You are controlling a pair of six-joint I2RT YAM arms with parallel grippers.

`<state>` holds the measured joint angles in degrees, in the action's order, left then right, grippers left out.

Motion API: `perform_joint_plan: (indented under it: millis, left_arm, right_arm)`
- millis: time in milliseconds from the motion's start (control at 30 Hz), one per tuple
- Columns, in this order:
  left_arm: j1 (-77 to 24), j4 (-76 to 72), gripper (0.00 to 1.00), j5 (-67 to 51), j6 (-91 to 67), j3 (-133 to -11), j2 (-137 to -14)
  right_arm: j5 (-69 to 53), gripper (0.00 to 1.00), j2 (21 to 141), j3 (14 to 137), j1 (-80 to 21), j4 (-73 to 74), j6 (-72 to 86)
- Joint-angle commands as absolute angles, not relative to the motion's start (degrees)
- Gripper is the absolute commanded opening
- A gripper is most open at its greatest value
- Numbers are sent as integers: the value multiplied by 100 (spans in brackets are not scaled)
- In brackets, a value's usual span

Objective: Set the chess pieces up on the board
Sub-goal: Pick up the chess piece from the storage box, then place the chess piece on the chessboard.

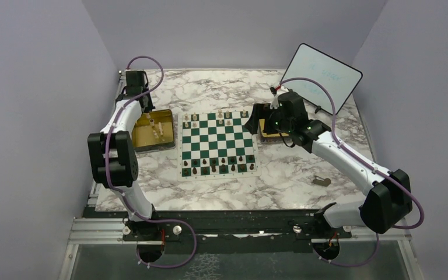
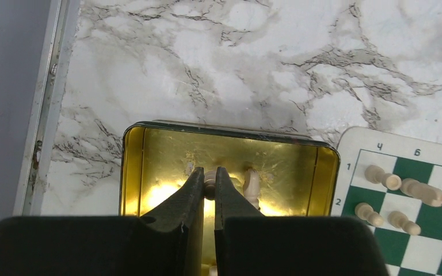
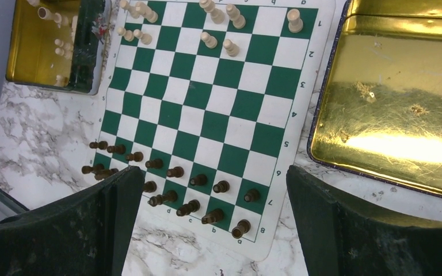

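Note:
The green and white board (image 1: 217,144) lies mid-table. Dark brown pieces (image 3: 175,171) fill its two near rows, and several cream pieces (image 1: 193,121) stand on its far rows. My left gripper (image 2: 209,184) is above the left gold tray (image 2: 132,167), shut on a cream piece (image 2: 209,183). Another cream piece (image 2: 252,187) lies in the tray just right of the fingers. My right gripper (image 3: 214,198) is open and empty, held above the board's right edge beside the right gold tray (image 3: 380,103), which holds no pieces.
A whiteboard (image 1: 321,76) leans at the back right. A small grey object (image 1: 321,181) lies on the marble near the right arm. The left tray (image 1: 151,129) holds several more cream pieces. Grey walls enclose the table on three sides.

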<state>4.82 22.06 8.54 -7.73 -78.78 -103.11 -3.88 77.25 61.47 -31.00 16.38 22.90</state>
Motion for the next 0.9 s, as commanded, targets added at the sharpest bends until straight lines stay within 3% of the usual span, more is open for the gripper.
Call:
perform_joint_plan:
  millis: [0, 600, 867]
  left_arm:
    - [517, 2505, 9, 579, -983, -7954, -9810]
    - [406, 2823, 8, -299, -1173, -7996, -9146]
    - [-355, 2753, 8, -122, -1313, -8124, -9041]
  right_arm:
    - [-550, 99, 7688, 6028, -3065, 1571, 2318]
    - [-947, 96, 7560, 5953, -3065, 1433, 2399]
    - [-908, 97, 7422, 5865, -3062, 1526, 2409]
